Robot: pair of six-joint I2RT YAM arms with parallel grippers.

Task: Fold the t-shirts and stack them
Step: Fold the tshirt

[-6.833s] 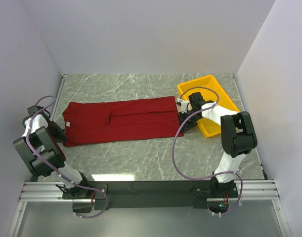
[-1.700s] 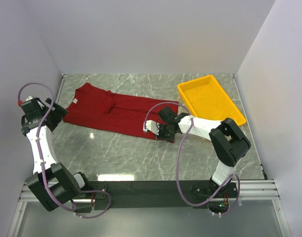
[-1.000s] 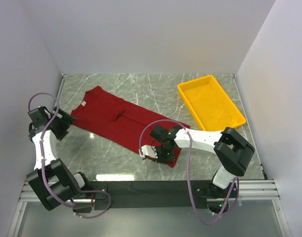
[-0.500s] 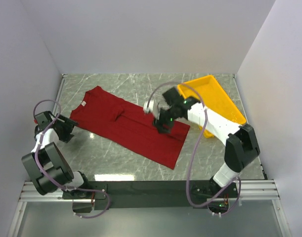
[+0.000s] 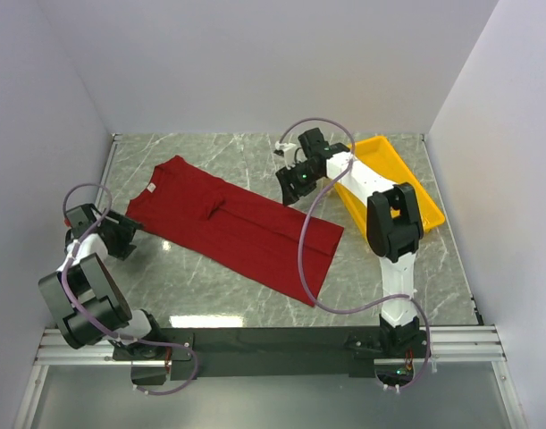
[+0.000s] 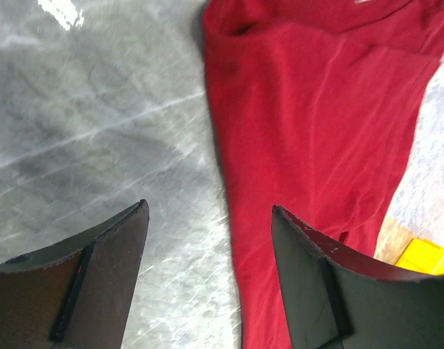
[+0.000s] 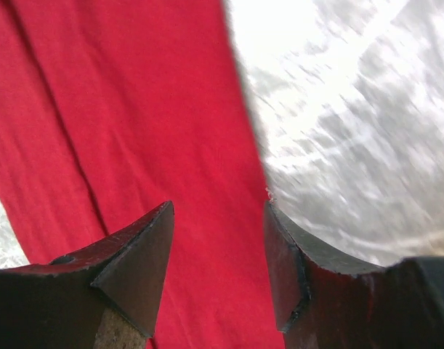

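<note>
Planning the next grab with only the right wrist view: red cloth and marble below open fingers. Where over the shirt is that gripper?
Observer: The right gripper hangs over the far long edge of the t-shirt, near the yellow tray.
Operator: How does the shirt lie?
Observer: Flat and diagonal, neck label end far left.
Operator: The left arm?
Observer: The left gripper is open, low beside that collar end, empty.
</note>
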